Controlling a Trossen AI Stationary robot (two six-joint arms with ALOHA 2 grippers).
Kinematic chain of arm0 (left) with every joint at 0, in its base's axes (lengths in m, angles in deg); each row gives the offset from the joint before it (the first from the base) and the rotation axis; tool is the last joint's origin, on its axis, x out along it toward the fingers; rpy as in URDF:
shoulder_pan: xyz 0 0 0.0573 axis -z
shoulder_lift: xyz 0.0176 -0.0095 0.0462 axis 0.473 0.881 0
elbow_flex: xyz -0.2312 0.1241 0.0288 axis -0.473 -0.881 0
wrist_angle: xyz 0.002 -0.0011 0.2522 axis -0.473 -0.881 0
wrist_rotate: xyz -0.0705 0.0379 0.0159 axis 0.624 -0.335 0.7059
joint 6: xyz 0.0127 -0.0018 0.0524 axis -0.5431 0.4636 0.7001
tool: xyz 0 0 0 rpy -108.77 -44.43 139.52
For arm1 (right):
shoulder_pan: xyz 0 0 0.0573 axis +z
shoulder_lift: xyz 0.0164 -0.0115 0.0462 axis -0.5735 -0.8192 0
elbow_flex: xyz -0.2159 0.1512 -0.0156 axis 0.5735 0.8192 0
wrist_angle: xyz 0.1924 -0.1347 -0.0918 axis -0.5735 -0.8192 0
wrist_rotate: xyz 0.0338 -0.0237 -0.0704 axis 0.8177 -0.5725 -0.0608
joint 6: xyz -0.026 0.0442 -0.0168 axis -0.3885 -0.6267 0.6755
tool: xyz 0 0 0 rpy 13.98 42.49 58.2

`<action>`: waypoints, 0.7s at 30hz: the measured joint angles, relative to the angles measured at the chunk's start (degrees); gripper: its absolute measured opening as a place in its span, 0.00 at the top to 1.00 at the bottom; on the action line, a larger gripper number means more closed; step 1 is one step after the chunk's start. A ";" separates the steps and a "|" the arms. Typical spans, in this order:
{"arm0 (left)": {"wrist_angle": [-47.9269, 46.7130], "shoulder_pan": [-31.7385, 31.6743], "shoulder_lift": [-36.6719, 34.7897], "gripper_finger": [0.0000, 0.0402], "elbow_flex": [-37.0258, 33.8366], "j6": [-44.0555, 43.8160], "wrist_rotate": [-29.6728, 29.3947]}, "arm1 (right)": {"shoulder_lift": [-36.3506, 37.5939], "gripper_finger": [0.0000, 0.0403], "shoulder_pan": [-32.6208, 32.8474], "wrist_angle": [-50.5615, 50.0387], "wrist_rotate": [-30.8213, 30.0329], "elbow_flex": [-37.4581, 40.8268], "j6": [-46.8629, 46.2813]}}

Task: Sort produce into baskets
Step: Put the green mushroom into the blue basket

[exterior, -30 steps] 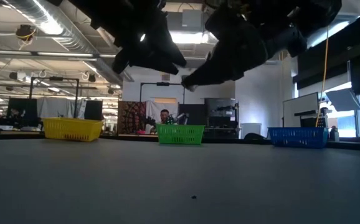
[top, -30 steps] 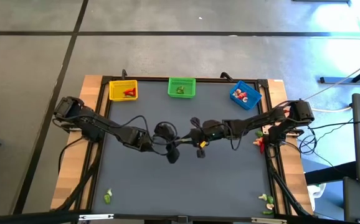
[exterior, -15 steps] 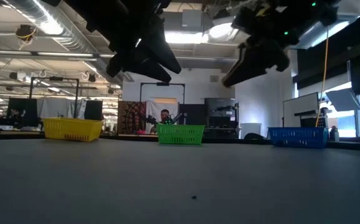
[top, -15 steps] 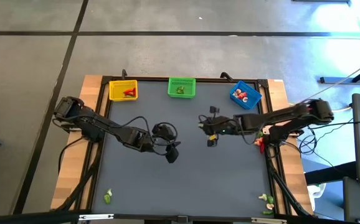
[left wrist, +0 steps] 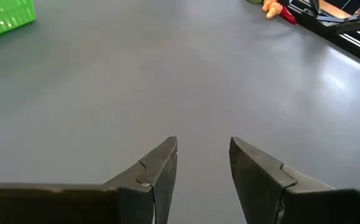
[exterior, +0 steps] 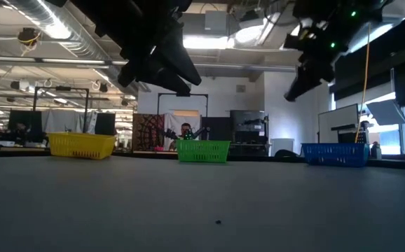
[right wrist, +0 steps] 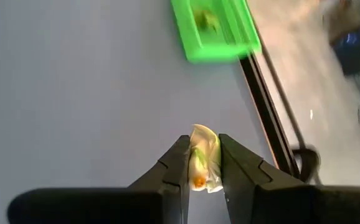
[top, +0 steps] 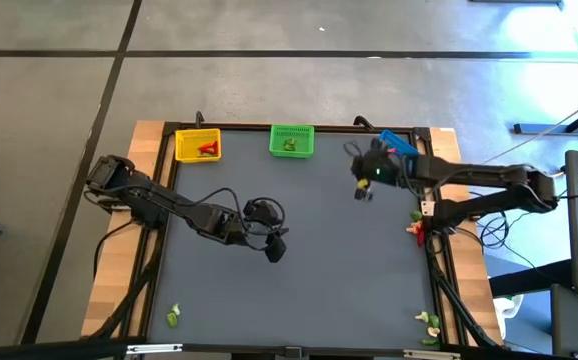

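Note:
My right gripper (top: 362, 190) hangs over the far right of the table beside the blue basket (top: 401, 143). It is shut on a small pale cream produce piece (right wrist: 203, 163) with a green and orange spot. My left gripper (left wrist: 203, 152) stands open over the middle of the table (top: 277, 245), with nothing between its fingers. The yellow basket (top: 198, 146) and the green basket (top: 292, 141) stand in a row with the blue one along the far edge, each with pieces inside. My right gripper pinches the pale piece by its two sides (right wrist: 195, 160) between its two fingers. The piece's end pokes out past the fingertips. The fingers slant down from the table's right side. The piece is lifted clear of the table.
Loose produce lies at the table's rim: a red and orange piece (top: 416, 226) at the right edge, pale and green pieces (top: 429, 322) at the near right corner, and a green piece (top: 173, 317) at the near left corner. The grey middle (top: 299, 290) holds only the arms.
My right gripper has swung from the table's middle, close to my left gripper, toward the far right and the blue basket. It has risen and tipped as it went, and the pale piece has stayed between its fingers.

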 joint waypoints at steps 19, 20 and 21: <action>-0.02 0.00 0.00 0.64 0.00 0.15 -1.53 | -1.13 0.83 -34.32 -1.42 11.89 -0.02 -0.53; -0.01 0.00 0.00 0.64 0.00 0.15 -1.75 | -1.43 0.83 -35.01 -1.39 11.91 -0.02 -1.16; -0.02 0.00 0.00 0.64 0.00 0.15 -1.81 | -1.89 0.83 -35.75 -1.45 11.91 -0.02 -1.71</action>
